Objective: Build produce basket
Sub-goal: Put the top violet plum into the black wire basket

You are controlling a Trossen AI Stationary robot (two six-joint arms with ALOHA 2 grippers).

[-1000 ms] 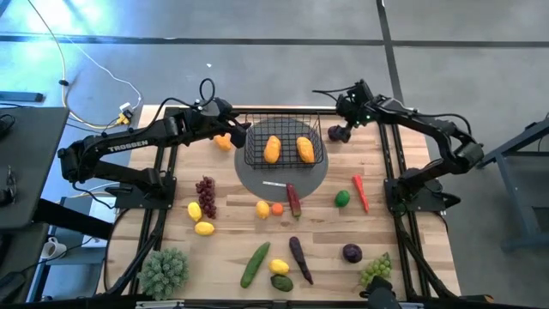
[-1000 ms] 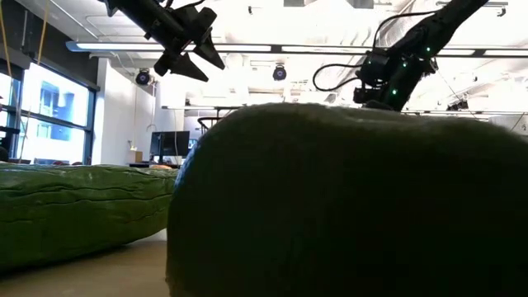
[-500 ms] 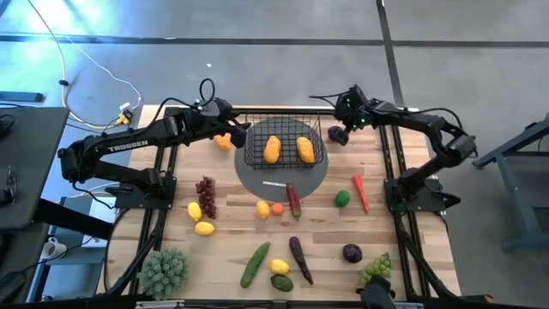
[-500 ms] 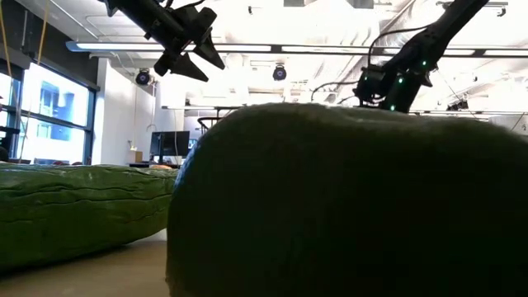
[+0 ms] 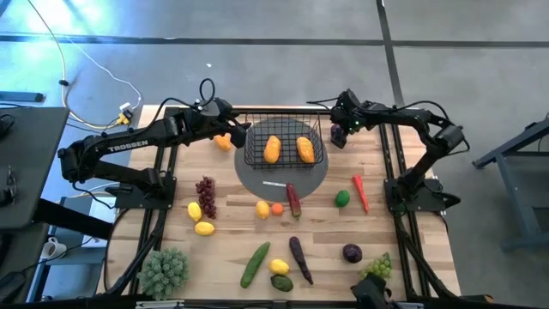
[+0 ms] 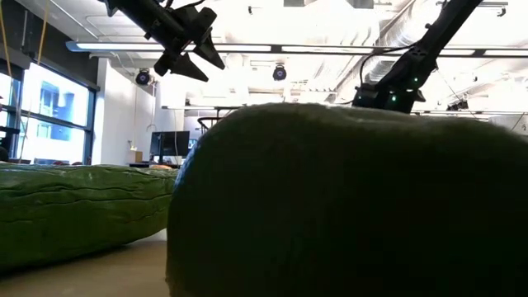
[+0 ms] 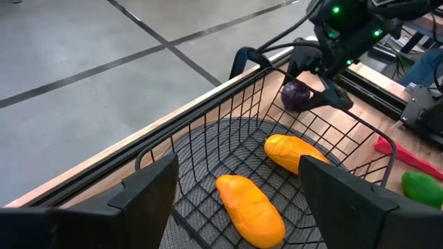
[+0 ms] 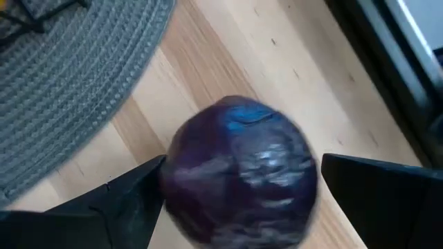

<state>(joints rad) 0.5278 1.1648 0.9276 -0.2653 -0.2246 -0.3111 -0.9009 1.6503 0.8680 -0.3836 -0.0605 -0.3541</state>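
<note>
While I hold right gripper [image 8: 235, 207] wide open, empty, purple plum [image 8: 239, 173] sits between fingers, basket [image 5: 284, 137] at nine o'clock.

Left pincer [image 5: 243, 130] open, raised, right pincer [image 5: 337, 129] open, lowered

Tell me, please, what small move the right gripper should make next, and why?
Probably close on the purple plum. The right gripper is open, its fingers either side of the plum, which sits on the wooden table beside the grey mat. Only two orange fruits lie in the basket, so the plum seems next.
</note>
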